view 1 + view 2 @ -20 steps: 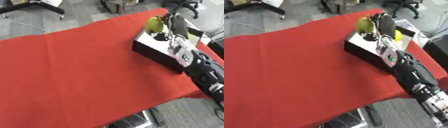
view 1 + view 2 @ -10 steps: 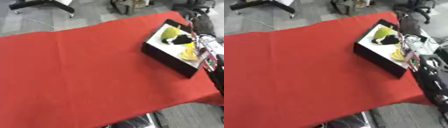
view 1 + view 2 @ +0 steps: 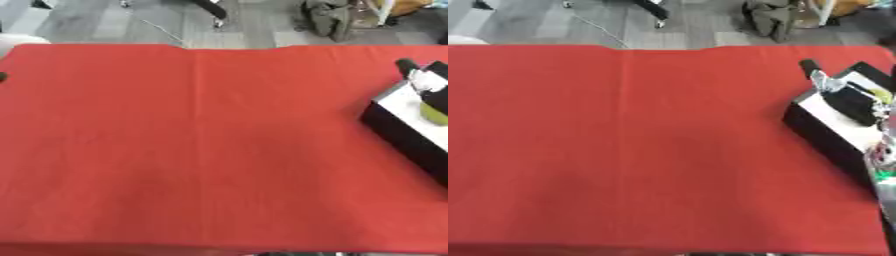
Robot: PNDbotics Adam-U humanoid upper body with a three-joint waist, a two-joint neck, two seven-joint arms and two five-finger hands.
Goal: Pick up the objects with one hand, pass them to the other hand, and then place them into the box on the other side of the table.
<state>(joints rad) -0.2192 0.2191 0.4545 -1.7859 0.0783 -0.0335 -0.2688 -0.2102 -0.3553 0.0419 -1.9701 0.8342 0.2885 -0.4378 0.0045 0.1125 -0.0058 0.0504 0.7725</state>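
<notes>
Since the earlier frames the camera has swung left, so the box (image 3: pixel 833 131) now sits at 3 o'clock on the red table (image 3: pixel 623 140). Yellow-green objects (image 3: pixel 433 114) lie inside it (probably dropped there already, as the task asks). Over the box the right hand (image 3: pixel 846 97) shows only as a dark and silver shape; whether it is released or clenched, I cannot tell. Only a dark fingertip of the left hand is visible, at the left edge.

Light falls bright and even across the red surface (image 3: pixel 201 150), with no glare and only faint shading along the cloth's folds. Both views are smeared soft; the box (image 3: pixel 833 132) at the right edge is blurred.
</notes>
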